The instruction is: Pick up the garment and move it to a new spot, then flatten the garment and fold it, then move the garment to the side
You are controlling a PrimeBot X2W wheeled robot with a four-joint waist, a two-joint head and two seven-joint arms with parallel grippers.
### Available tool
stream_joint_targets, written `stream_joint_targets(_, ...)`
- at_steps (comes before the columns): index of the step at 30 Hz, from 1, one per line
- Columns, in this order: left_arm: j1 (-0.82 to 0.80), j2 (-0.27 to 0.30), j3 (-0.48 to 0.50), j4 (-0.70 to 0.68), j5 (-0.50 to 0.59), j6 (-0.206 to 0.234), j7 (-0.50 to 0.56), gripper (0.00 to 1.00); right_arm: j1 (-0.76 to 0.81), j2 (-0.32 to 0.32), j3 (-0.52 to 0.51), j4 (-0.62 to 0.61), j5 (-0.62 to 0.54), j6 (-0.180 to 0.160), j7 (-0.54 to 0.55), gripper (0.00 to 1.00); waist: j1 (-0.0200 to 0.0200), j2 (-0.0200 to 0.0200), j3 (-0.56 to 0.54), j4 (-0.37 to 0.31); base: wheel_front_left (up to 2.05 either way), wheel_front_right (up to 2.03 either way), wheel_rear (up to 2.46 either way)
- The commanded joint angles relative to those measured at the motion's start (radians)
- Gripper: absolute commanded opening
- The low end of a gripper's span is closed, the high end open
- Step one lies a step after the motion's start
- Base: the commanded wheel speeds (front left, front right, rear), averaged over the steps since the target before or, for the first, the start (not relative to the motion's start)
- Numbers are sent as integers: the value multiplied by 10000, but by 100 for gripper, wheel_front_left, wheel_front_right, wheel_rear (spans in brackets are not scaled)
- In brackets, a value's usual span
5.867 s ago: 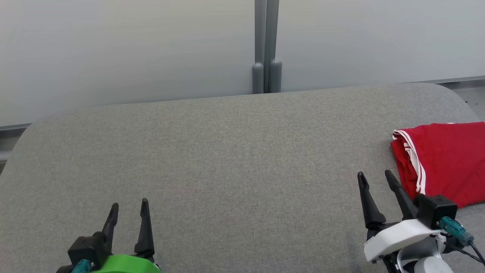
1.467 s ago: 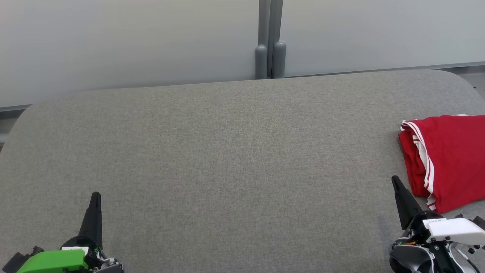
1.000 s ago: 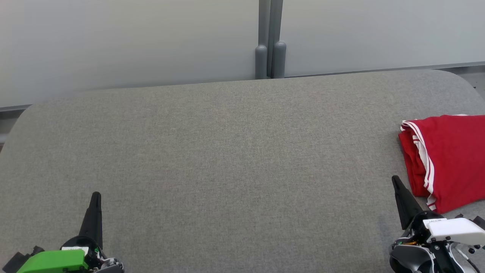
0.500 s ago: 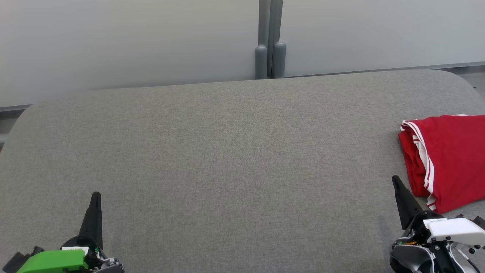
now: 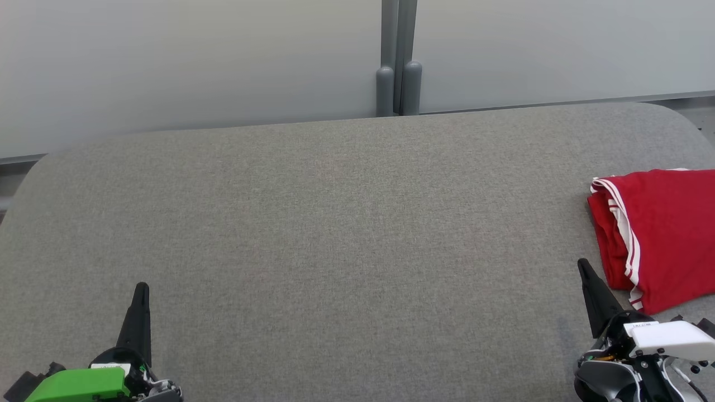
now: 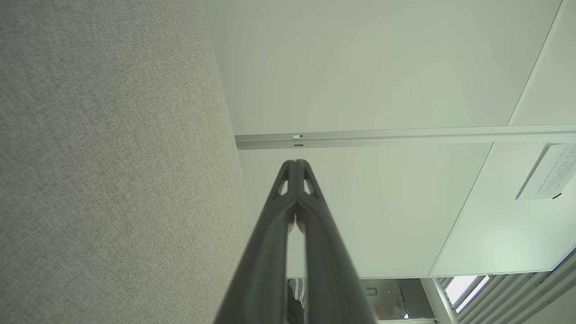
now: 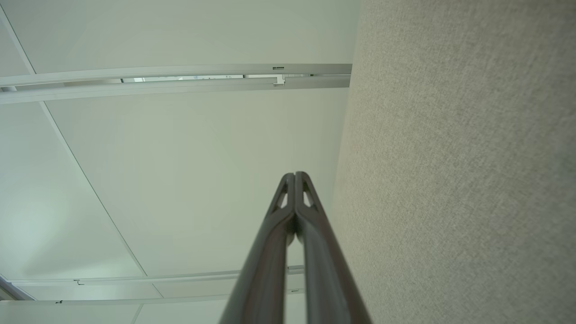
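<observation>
There's the red white-striped garment [image 5: 665, 234], folded, lying at the far right of the grey tabletop [image 5: 335, 223] and running off the head view's edge. The left claw [image 5: 140, 289] sits low at the near left, fingers pressed together on nothing. The right claw [image 5: 583, 263] is likewise closed tip to tip and empty, near the garment's near corner but not touching it. That cloth looks light, soft and limp, so grabbing one layer would likely spill the fold. I'd pinch the thick striped edge, through all layers.

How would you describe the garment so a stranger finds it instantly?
Start from the wide grey fabric table. Near its right edge, beyond the right gripper, lies the folded garment. Its red cloth with white stripes stands out against plain grey.
</observation>
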Motion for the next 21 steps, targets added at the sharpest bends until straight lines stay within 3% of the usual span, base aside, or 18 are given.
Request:
stream_joint_targets(1,-133,-35,37,-27,-35,-44,23,0,-81,-11,-23,21,-31,4,25,0,0,49,0,0,0,0,0)
stream_joint_targets(21,-135,-50,55,-26,-10,-42,37,0,-77,17,-55,24,-50,5,64,0,0,49,0,0,0,0,0)
